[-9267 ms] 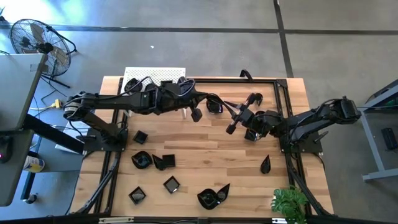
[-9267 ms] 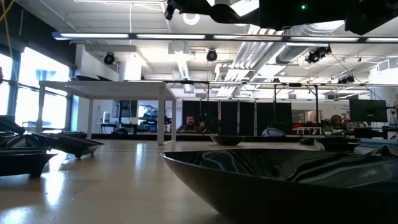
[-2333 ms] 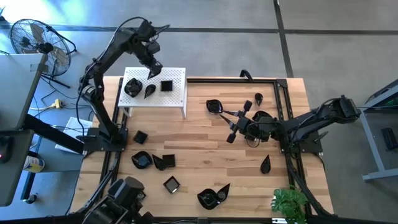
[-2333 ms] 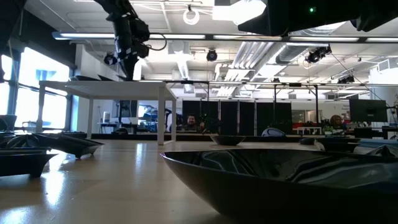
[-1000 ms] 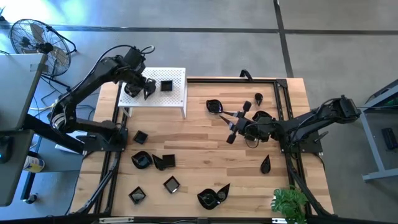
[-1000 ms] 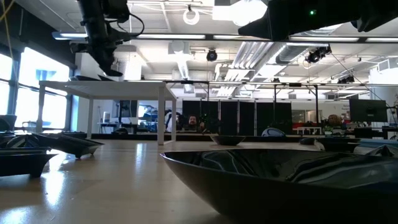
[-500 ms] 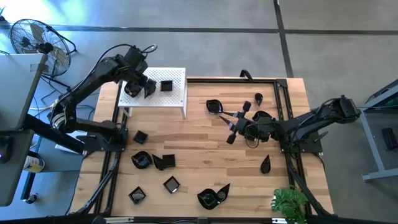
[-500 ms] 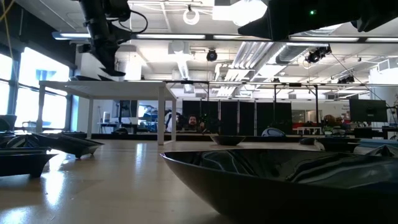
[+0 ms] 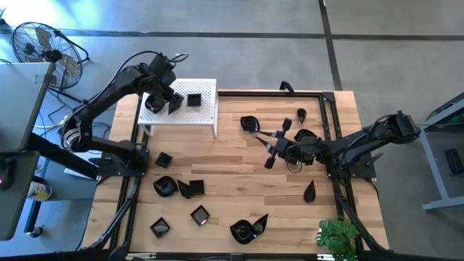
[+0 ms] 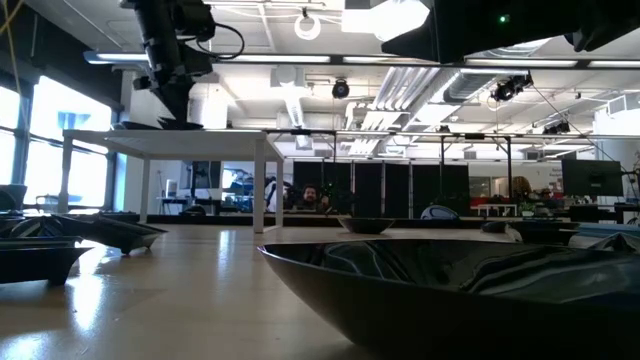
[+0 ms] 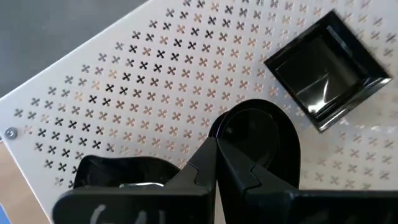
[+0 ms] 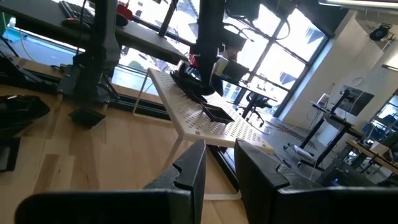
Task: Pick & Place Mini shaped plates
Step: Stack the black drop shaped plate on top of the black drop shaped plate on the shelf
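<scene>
1. Fingers: left gripper (image 11: pixel 216 163) pinched shut, empty, tips right over the teardrop plate (image 11: pixel 258 138) on the white stand (image 9: pixel 205 108). Right gripper (image 9: pixel 273 142) has its fingers partly apart, holding nothing, parked over the counter (image 9: pixel 232 167) at centre-right.
2. Change: over the last two seconds the left arm came down from high above the stand to the plates on it; fingers shut throughout.
3. Meaning: probably nudging or checking a placed plate; the next pick is pending.
4. Count, high view: three plates on the stand; about ten on the counter, some overlapping or partly hidden, so uncertain.
</scene>
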